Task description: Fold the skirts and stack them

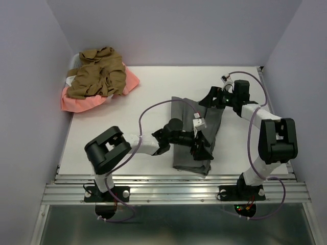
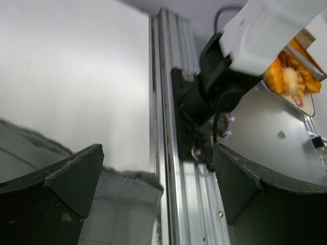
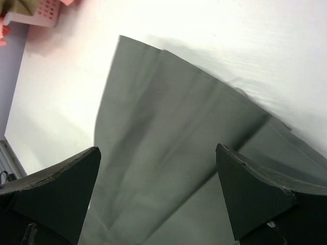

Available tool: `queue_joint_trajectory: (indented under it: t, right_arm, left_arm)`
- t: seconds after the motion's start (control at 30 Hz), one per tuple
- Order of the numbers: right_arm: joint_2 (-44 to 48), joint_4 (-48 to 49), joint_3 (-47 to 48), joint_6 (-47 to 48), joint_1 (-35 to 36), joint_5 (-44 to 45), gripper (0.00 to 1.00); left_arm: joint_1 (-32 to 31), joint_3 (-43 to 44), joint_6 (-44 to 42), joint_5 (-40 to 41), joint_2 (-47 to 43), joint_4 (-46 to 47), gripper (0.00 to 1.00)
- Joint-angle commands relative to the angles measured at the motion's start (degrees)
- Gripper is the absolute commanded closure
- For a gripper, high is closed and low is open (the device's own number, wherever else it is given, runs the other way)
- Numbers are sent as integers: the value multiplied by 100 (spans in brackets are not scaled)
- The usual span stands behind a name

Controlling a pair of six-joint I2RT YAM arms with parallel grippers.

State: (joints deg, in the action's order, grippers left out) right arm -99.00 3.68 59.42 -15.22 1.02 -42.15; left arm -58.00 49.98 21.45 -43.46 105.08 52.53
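The grey skirt [image 1: 184, 157] lies lengthwise in the middle of the table, partly folded along its length. My left gripper [image 1: 200, 148] hovers open over its near end; in the left wrist view the grey skirt's corner [image 2: 122, 204] sits between the left gripper's [image 2: 158, 178] spread fingers, by the table's front rail. My right gripper [image 1: 210, 98] is open above the far end, and the grey skirt [image 3: 168, 132] fills the space under the right gripper [image 3: 158, 173]. At the back left, the tan-brown skirt [image 1: 97, 75] is bunched on top of the salmon-pink skirt [image 1: 76, 103].
A white lattice basket [image 3: 43, 11] at the back left corner holds the two bunched skirts, mostly covered by them. An aluminium rail [image 1: 173, 179] runs along the front edge. Purple walls close in on the left, back and right. The right arm's base [image 2: 202, 99] stands on the rail.
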Motion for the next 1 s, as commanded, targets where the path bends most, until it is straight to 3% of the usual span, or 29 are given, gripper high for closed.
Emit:
queue_joint_trajectory:
  t: [0.0,0.23,0.6,0.8,0.83,0.97]
  right_arm:
    - [513,-227,246,-24,573,539,0]
    - [426,-149,456,-139,1576,699,0]
    - [-418,115,729,-359,2306,322,0]
    - [-909,212,711,-288,2307,260,0]
    - [-971,238,772,-262,2307,260,0]
    - [-1393,194,1053,-192,2307,357,0]
  left_arm:
    - [-62,-328,-335,478,-926,-454,1]
    - [-177,-1569,-10,1111,-1701,-253,1]
    - [-151,-2536,377,1016,-972,1091,1]
    - [113,-2992,1149,376,116,2890,1]
    - [200,-3081,1551,269,536,3808,1]
    - [420,-3345,2431,-136,1628,6053,1]
